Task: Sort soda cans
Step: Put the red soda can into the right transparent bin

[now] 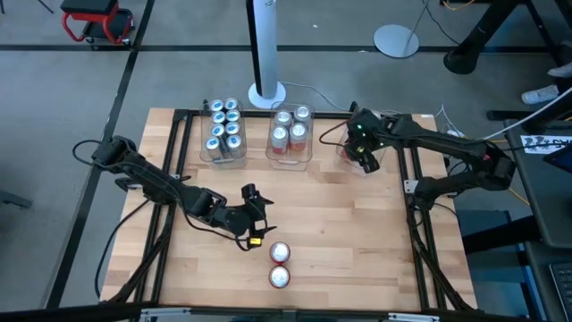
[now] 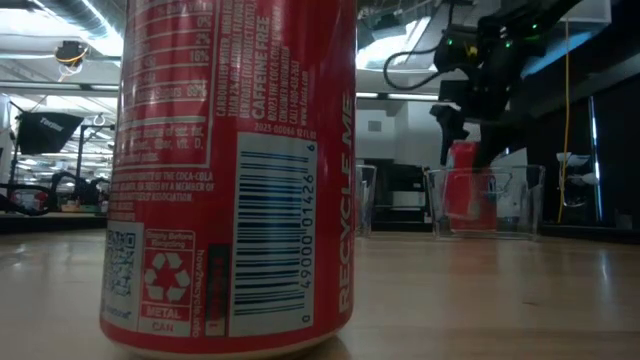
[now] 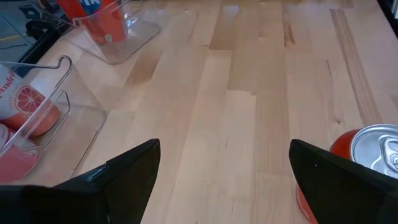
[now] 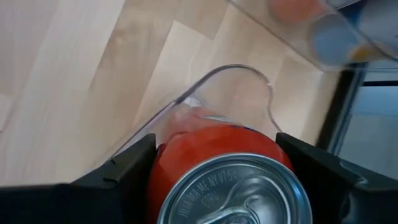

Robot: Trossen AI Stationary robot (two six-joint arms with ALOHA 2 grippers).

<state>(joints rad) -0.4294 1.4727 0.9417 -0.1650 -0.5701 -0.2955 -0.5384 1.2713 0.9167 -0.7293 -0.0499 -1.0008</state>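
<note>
Three clear tubs, two loose cans, one held can, two arms.

Along the tabletop's far edge stand three tubs. The left tub (image 1: 204,134) holds eight teal-blue cans (image 1: 225,123) in two rows, as far as their tops can be counted. The middle tub (image 1: 309,143) holds four or five silver-and-red cans (image 1: 290,130); the exact number is unclear. The right tub (image 1: 344,154) has one held red can (image 4: 230,162) between the fingers of the right gripper (image 1: 366,156). Two loose red cans (image 1: 280,265) stand near the front edge. The left gripper (image 1: 257,215) carries none.
</note>
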